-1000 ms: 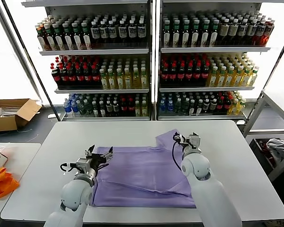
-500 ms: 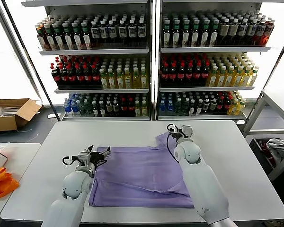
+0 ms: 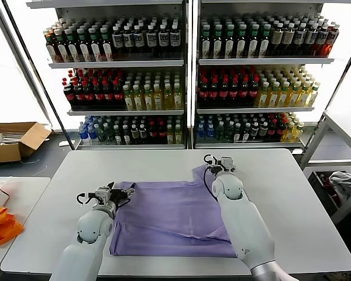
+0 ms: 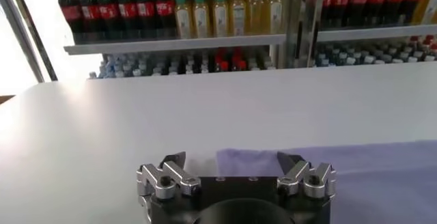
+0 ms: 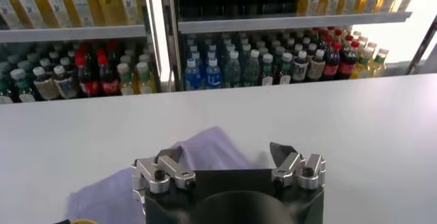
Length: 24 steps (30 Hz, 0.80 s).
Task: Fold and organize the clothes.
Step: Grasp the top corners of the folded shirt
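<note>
The left gripper (image 4: 231,158) has its two dark fingers (image 4: 174,162) spread apart with nothing between them. The far left corner of the soft lavender short-sleeved T-shirt (image 4: 355,171) lies flat on the table just under and ahead of the inner finger, while the outer finger stands over bare white table (image 4: 102,130). In the head view this left gripper (image 3: 118,191) sits low at the shirt's far left corner, right at the cloth's edge.

The right gripper (image 5: 227,154) also has its fingers (image 5: 281,154) held apart and empty. A raised fold of lavender cloth (image 5: 205,149) shows between and below them, reaching forward to a rounded tip on the table; whether either finger touches the cloth cannot be told. In the head view the right gripper (image 3: 217,162) is at the shirt's far right corner, where a sleeve flap (image 3: 202,174) pokes out towards the shelves.

The lavender T-shirt (image 3: 175,216) is spread across the middle of the white rectangular table (image 3: 292,199), plain side up, with a few soft creases, its near edge close to the table's front.

Behind the table stand metal shelves of bottled drinks (image 3: 187,76). A bright orange fabric (image 3: 1,225) lies on a side table at the left, and an open cardboard box (image 3: 14,140) sits on the floor beyond it.
</note>
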Each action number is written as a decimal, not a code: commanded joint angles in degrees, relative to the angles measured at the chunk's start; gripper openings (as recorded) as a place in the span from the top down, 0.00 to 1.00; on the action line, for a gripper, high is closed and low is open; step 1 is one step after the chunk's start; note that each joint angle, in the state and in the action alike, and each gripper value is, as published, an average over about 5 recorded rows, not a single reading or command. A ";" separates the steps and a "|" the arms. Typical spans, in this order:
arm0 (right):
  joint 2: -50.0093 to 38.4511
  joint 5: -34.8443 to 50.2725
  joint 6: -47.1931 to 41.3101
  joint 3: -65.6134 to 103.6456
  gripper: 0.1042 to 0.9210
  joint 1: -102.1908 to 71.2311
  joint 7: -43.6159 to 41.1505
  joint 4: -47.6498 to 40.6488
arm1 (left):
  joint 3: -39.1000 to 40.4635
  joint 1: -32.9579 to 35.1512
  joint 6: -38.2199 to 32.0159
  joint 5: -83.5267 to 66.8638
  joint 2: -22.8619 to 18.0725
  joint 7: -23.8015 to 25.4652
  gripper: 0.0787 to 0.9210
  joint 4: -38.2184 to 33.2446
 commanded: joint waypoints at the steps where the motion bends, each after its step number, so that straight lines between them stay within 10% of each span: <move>1: 0.53 -0.38 -0.02 0.12 0.12 -0.07 -0.11 -1.52 | 0.05 -0.17 0.62 -1.49 0.01 0.02 0.12 1.29; 10: 0.60 -0.73 -0.18 -0.13 0.25 -3.12 -0.42 1.27 | 0.42 1.38 0.90 -1.41 0.30 0.16 0.16 -0.19; 24: -0.36 -1.18 -0.38 -0.33 0.74 -6.42 -0.35 4.56 | 0.78 1.40 1.44 -1.61 0.43 0.11 0.65 -1.22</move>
